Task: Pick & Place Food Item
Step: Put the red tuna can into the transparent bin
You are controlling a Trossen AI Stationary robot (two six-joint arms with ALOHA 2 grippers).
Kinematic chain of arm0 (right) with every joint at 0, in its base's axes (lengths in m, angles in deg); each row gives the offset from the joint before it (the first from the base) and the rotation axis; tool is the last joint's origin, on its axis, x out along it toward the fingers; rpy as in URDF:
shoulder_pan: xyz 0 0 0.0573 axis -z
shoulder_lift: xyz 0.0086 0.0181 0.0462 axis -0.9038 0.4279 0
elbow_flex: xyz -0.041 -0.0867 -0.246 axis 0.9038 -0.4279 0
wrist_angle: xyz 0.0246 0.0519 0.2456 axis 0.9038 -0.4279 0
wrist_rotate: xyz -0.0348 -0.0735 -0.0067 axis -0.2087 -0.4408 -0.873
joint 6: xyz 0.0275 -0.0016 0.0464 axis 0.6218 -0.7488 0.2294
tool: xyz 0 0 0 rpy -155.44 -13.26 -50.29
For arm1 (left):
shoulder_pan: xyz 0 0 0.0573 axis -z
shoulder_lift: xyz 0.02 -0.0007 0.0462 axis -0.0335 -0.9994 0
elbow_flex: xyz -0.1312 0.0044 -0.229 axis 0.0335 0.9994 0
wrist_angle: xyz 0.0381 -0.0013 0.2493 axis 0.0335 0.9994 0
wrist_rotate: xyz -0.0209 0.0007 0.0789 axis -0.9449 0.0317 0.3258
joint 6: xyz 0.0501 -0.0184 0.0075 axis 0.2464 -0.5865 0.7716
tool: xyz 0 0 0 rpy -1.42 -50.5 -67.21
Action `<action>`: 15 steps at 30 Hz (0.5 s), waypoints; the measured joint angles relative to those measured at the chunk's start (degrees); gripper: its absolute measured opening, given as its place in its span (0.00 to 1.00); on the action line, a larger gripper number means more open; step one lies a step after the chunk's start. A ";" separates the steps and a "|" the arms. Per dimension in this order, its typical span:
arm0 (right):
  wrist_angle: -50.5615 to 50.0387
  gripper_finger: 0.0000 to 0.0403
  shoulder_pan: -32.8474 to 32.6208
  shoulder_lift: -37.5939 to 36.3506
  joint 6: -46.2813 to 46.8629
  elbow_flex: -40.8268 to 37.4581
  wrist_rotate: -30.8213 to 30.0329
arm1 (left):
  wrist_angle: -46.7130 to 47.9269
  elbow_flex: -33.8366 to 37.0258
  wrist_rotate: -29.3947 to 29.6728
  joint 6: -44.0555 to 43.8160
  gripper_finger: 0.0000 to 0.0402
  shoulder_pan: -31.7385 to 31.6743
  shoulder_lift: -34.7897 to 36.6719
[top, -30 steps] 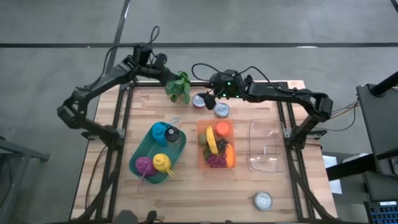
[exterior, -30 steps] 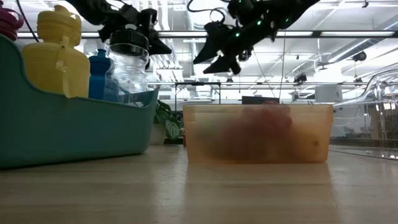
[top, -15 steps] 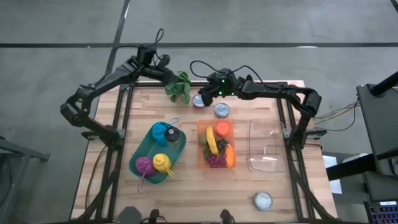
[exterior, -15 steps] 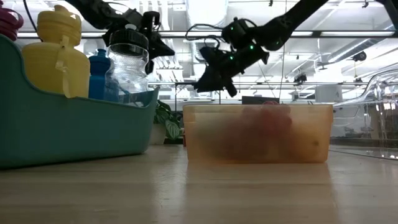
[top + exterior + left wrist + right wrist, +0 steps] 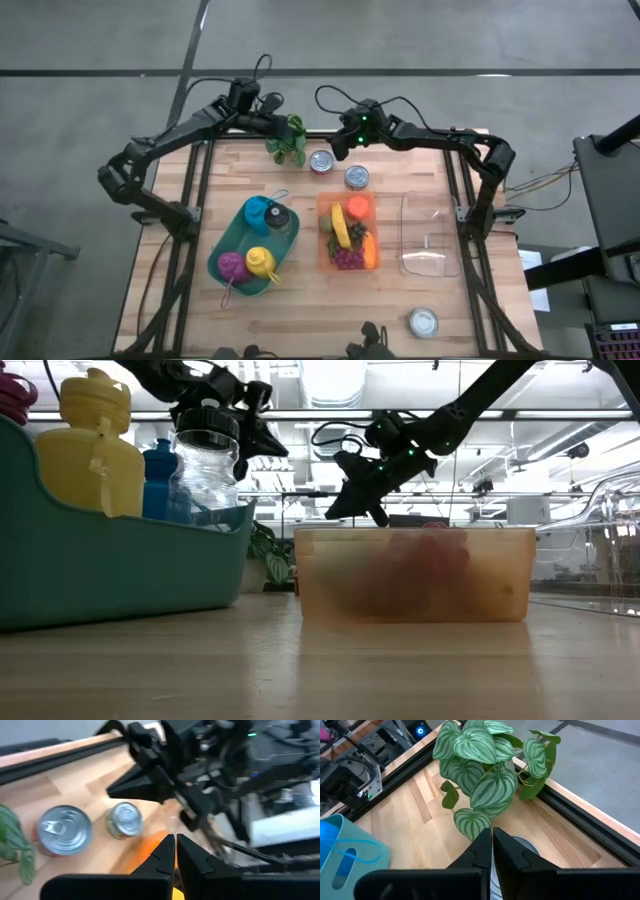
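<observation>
An orange bin [image 5: 347, 232] at mid-table holds toy food: a yellow banana [image 5: 341, 225], an orange [image 5: 358, 207], purple grapes [image 5: 347, 258] and a carrot [image 5: 370, 250]. A clear container [image 5: 430, 235] stands right of it. My right gripper [image 5: 335, 150] hangs shut and empty at the far edge, over a silver can [image 5: 321, 161] and facing the green plant [image 5: 485, 765]. My left gripper [image 5: 282, 121] is shut and empty above the plant [image 5: 290, 138], looking toward both cans [image 5: 65, 827] and the right gripper [image 5: 125, 790].
A second can [image 5: 356, 177] stands just behind the bin, a third [image 5: 423, 322] near the front right. A teal tray [image 5: 225, 262] left of the bin carries several bottles. Bare wood lies along the near edge and the left side.
My right gripper has shut on nothing and come down toward the cans at the far edge, ending a little nearer that edge. My left gripper has shifted slightly toward the right over the plant. Nothing on the table has moved.
</observation>
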 joint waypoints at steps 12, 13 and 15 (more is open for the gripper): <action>-0.28 0.03 0.00 -0.02 -2.73 0.00 0.03 | 0.51 1.31 6.05 3.91 0.05 5.63 -0.02; -0.69 0.03 0.00 -0.02 -2.73 0.00 0.05 | 0.59 1.77 6.42 3.72 0.05 5.67 -0.07; -2.11 0.03 0.01 -0.07 -2.71 0.00 0.12 | 0.50 2.91 7.16 0.85 0.05 5.93 -0.24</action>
